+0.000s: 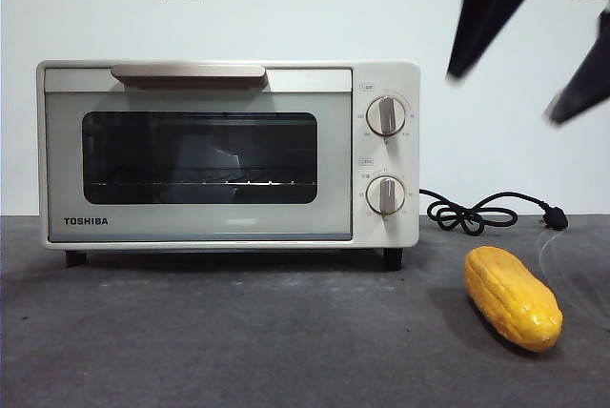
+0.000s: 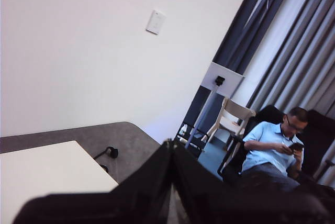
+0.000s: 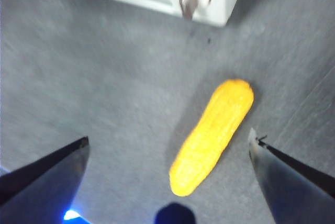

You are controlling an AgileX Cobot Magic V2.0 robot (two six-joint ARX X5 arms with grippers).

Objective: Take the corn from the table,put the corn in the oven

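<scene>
the jaws of the right gripper (image 3: pixel 167 145) are spread wide above the corn (image 3: pixel 212 136), which lies free on the surface (image 1: pixel 238 341) beside the oven (image 1: pixel 229 155), its long axis running between them rather than across.

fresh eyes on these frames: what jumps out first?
The cream oven, door shut, fills the left and middle of the front view. Next, the bright yellow corn lying on the grey table to the oven's right, in front of a coiled black cord. The right gripper hangs open above the corn, not touching; the left gripper is shut, aimed away at the wall.
</scene>
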